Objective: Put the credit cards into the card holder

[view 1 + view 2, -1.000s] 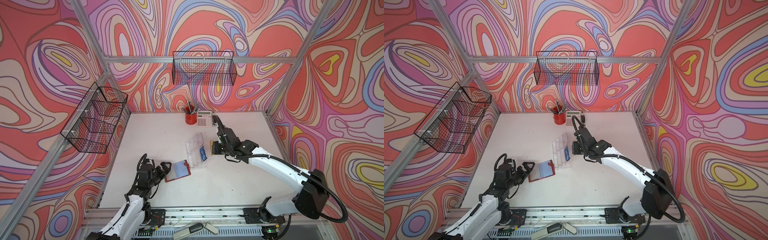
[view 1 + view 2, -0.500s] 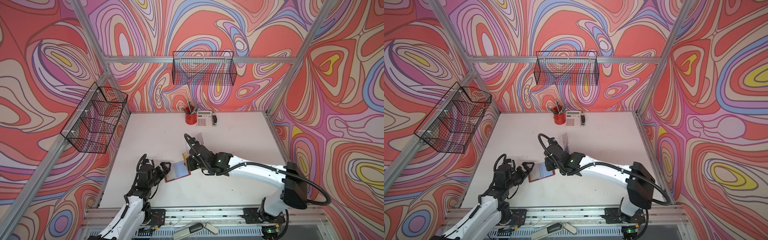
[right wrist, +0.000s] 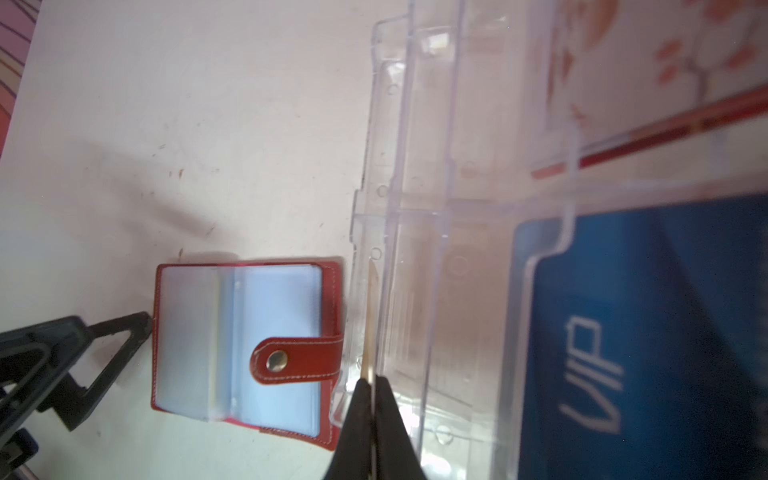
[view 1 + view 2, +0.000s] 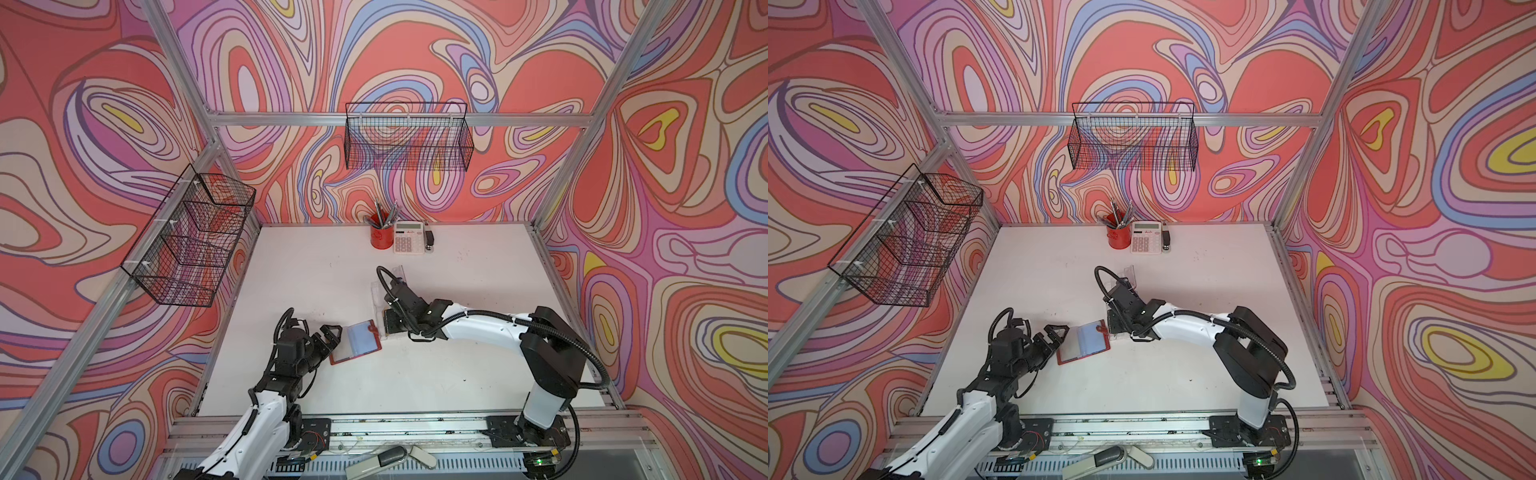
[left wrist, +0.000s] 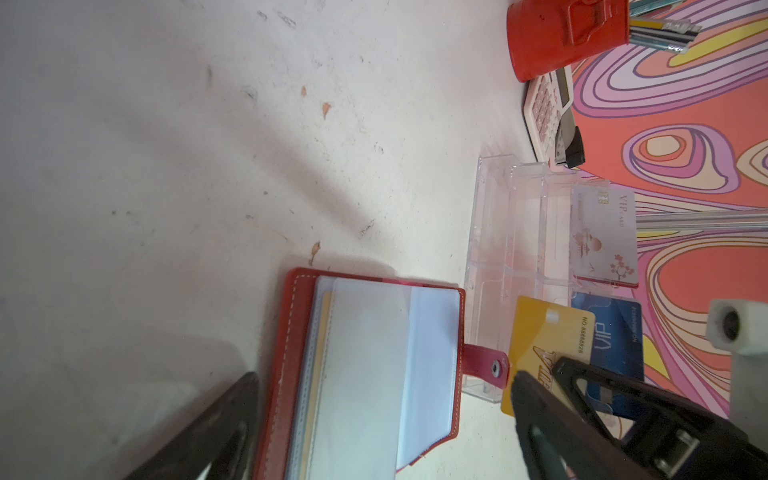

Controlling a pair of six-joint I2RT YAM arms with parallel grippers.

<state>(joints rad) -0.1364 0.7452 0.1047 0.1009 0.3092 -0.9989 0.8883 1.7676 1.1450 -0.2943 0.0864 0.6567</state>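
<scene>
The card holder is a red wallet lying open, clear sleeves up, its snap strap folded over the right page. My right gripper is shut on a yellow-gold credit card, seen edge-on just right of the holder's strap. A blue credit card and a white blossom card stand in a clear acrylic stand. My left gripper stands open at the holder's left edge.
At the back of the white table stand a red pen cup, a calculator and a small stapler. Black wire baskets hang on the back wall and the left wall.
My right arm has swung left from the far side of the acrylic stand, carrying the yellow-gold card down beside the holder's right edge. The left arm has not moved.
</scene>
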